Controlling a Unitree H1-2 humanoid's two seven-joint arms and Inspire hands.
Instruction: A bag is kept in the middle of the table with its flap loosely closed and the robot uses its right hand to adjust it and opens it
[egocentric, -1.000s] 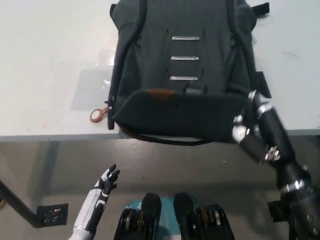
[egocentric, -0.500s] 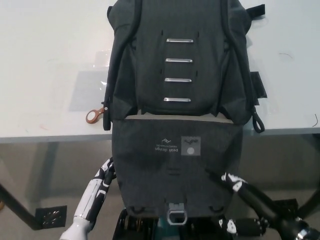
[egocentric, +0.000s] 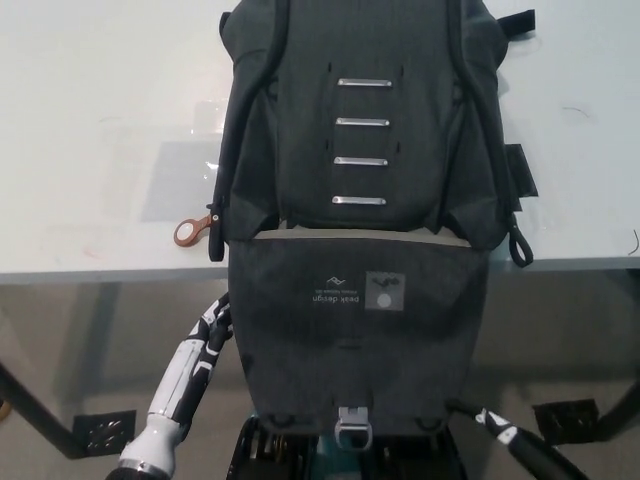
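Grey bag (egocentric: 360, 150) flap (egocentric: 355, 330) hangs open past table (egocentric: 90, 130) edge; right hand (egocentric: 490, 425) beneath, fingers hidden, grip unclear.

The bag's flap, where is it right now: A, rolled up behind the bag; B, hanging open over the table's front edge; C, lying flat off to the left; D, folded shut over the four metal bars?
B: the flap hangs past the table edge, leaving the metal bars on the bag uncovered.

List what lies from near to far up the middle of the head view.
Metal buckle on the flap's end → hanging flap with its printed logo → table edge → bag body with four metal rungs.
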